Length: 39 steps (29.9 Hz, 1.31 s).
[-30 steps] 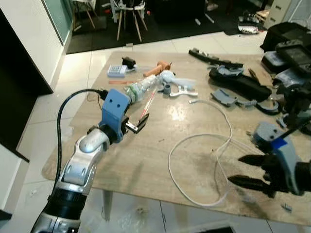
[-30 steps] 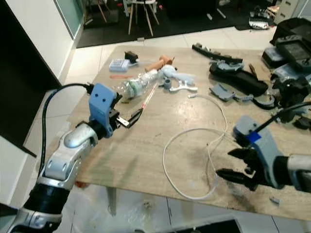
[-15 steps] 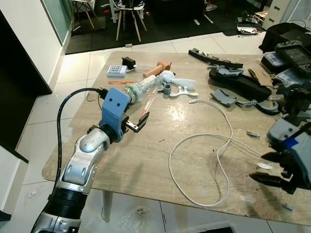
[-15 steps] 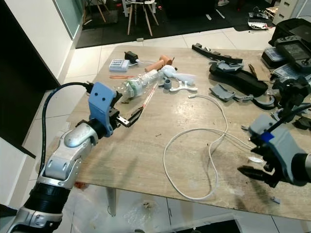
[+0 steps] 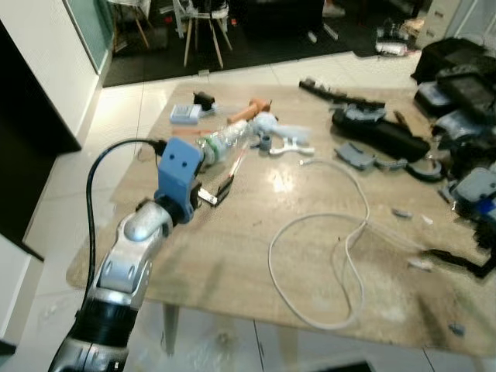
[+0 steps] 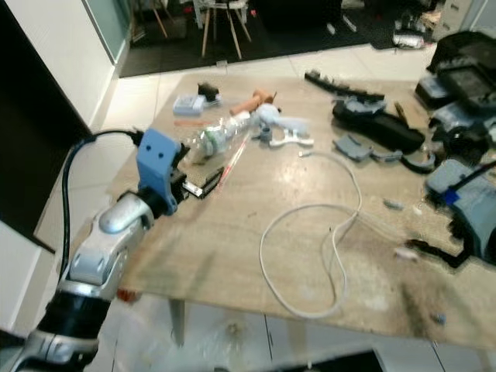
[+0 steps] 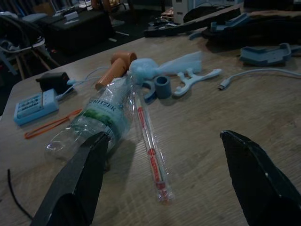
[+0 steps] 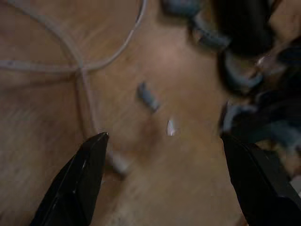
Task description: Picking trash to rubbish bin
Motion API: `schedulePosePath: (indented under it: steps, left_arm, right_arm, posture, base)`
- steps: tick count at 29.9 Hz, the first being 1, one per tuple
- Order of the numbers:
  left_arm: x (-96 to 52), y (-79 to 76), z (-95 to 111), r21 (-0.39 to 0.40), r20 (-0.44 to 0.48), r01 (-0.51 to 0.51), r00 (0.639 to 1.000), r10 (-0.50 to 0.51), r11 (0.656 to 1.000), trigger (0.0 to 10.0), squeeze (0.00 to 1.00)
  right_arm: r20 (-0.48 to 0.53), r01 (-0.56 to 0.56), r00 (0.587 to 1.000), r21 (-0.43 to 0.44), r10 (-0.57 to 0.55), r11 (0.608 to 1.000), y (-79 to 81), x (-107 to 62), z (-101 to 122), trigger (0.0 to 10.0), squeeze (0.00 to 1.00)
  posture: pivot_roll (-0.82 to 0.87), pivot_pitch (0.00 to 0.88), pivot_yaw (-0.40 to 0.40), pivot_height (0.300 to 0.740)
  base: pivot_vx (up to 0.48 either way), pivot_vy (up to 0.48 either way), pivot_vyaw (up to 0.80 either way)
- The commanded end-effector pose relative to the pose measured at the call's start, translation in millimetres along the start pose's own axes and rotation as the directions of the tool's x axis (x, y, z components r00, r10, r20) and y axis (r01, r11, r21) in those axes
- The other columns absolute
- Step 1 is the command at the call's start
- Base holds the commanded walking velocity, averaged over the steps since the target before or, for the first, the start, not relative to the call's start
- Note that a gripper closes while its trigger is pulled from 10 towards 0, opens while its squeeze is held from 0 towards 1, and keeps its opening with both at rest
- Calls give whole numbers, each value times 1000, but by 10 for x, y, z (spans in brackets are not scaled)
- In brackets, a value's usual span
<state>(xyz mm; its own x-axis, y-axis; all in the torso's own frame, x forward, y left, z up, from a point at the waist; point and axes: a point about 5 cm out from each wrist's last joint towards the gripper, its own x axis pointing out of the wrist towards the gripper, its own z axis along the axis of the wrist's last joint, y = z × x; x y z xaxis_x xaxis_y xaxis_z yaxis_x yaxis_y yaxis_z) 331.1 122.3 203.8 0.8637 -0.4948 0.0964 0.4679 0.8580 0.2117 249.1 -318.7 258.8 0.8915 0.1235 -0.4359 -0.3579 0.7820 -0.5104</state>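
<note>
wooden table (image 5: 232,256) on pale tiled floor, cluttered along its far side; white cable (image 5: 341,232) looped across the middle; left gripper (image 7: 164,188), fingers spread wide, hovers over the table's left part, aimed at a crushed plastic bottle (image 7: 91,120) with a clear red-printed tube (image 7: 149,150) just beside it; right gripper (image 8: 160,179), also spread wide, hangs above the right edge over small grey scraps (image 8: 147,96) near the cable.
</note>
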Motion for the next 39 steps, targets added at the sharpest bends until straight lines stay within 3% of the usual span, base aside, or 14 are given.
schedulePosePath:
  steps: [1, 2, 3, 8, 10, 15, 16, 18, 19, 20, 22, 23, 31, 39]
  left_arm:
    - [-9, 23, -29, -25, -5, -20, 1000, 20, 999, 10000, 0]
    - [-9, 23, -29, -25, -5, -20, 1000, 20, 999, 10000, 0]
    - [-6, 19, -31, -23, -6, -20, 1000, 19, 1000, 10000, 0]
    - [4, 9, -29, -19, -6, -18, 1000, 17, 1000, 10000, 0]
    - [6, 29, -16, -16, -5, -20, 1000, 20, 1000, 10000, 0]
    - [10, 47, -9, -14, -7, -20, 1000, 19, 1000, 10000, 0]
    - [18, 46, 1, -9, -6, -10, 1000, 10, 1000, 10000, 0]
    - [21, 46, 5, -8, -6, -7, 1000, 7, 1000, 10000, 0]
    - [24, 46, 14, -8, -4, -7, 1000, 6, 1000, 10000, 0]
    - [30, 47, 30, -8, 0, -6, 1000, 6, 1000, 10000, 0]
    - [31, 49, 34, -8, 1, -7, 1000, 7, 1000, 10000, 0]
    - [32, 49, 36, -9, 3, -6, 1000, 6, 1000, 10000, 0]
    - [21, 29, 31, -11, 4, -3, 1000, 3, 1000, 10000, 0]
    - [4, 48, 44, -6, 4, -1, 1000, 1, 1000, 10000, 0]
  right_arm:
    - [130, 64, 989, 26, -67, 998, 2, 130, 58, 10000, 71]
    - [130, 64, 989, 26, -67, 998, 2, 130, 58, 10000, 71]
    - [170, 92, 981, 37, -97, 995, -2, 186, 66, 10000, 976]
    - [239, 27, 970, 89, -47, 996, 144, 411, -75, 10000, 1000]
    - [307, -101, 950, 141, 53, 985, 312, 565, -141, 10000, 1000]
    - [359, -146, 930, 177, 75, 973, 339, 663, -146, 10000, 1000]
    - [380, -162, 918, 110, 109, 981, 337, 743, -128, 10000, 667]
    - [387, -164, 914, 85, 119, 983, 334, 761, -117, 10000, 667]
    - [399, -174, 907, 62, 136, 983, 330, 774, -100, 10000, 435]
    - [410, -179, 899, 17, 157, 984, 297, 792, -76, 10000, 86]
    - [413, -180, 896, 3, 163, 984, 285, 800, -71, 10000, 86]
    - [413, -183, 894, -16, 173, 983, 268, 805, -64, 10000, 0]
    - [399, -260, 876, -79, 270, 962, 249, 855, -81, 10000, 0]
    - [455, -392, 786, -156, 419, 906, 228, 748, -52, 10000, 0]
  posture:
    - [-82, 154, 119, 740]
    - [-82, 154, 119, 740]
    - [-80, 156, 120, 740]
    - [-73, 159, 121, 740]
    - [-67, 167, 127, 740]
    - [-64, 173, 141, 740]
    - [-60, 178, 145, 740]
    - [-60, 178, 145, 740]
    - [-59, 178, 143, 740]
    - [-59, 179, 142, 740]
    - [-60, 184, 137, 740]
    - [-60, 184, 137, 740]
    - [-61, 189, 132, 740]
    - [-54, 194, 129, 740]
  base:
    - [0, 0, 0]
    - [0, 0, 0]
    - [0, 0, 0]
    - [0, 0, 0]
    - [0, 0, 0]
    - [0, 0, 0]
    - [0, 0, 0]
    - [0, 0, 0]
    - [0, 0, 0]
    - [0, 0, 0]
    - [0, 0, 0]
    - [0, 0, 0]
    - [0, 0, 0]
    - [0, 0, 0]
